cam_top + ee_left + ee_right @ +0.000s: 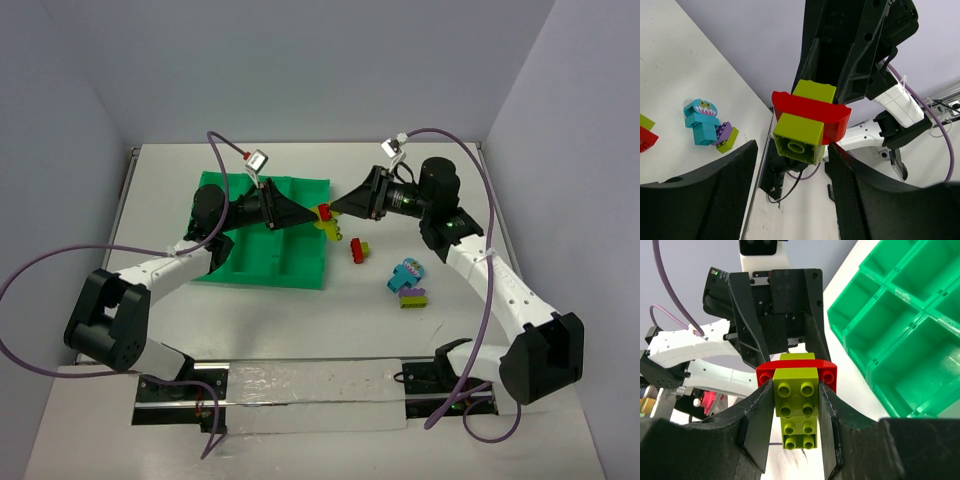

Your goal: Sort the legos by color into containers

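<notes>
My right gripper (335,211) (796,405) is shut on a yellow-green brick (796,390) of a small lego stack (325,213), which has a red curved brick (827,374) behind it. It holds the stack in the air just right of the green tray (250,262). My left gripper (306,213) (790,195) faces it, open, its fingers (730,192) on either side of the stack's near end (799,139) without touching. Another yellow-green part of the stack shows below. The tray's compartments (900,315) look empty where they show.
On the table right of the tray lie a red brick (357,251), a cyan monster-faced stack (408,273) (701,122) and a purple brick on a yellow-green one (413,297) (725,136). Purple cables loop from both arms. Walls enclose the table on three sides.
</notes>
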You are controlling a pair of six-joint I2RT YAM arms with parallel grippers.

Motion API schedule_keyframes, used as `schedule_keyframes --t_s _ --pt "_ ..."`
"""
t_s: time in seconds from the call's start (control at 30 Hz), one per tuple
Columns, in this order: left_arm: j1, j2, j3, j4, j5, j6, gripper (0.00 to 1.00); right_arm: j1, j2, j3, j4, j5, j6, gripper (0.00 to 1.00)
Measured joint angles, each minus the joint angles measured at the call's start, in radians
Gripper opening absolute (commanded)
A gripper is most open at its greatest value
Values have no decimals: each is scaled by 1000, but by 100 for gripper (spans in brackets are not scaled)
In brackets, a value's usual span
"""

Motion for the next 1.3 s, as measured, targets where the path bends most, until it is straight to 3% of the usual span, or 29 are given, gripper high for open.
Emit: schedule_keyframes --t_s 0.1,0.27,0.37,0.93,1.3 --pt "-5 10 0 4 2 -10 57 13 13 0 -1 0 0 0" --pt "-7 14 0 10 8 -17 39 20 27 0 -2 0 -1 0" --pt "-6 14 0 13 10 -26 3 19 27 1 1 0 -5 0" --pt "53 37 -46 136 34 -117 0 -44 82 0 89 -70 30 0" --pt "101 2 -50 57 37 -55 0 -86 82 -15 60 -41 5 0"
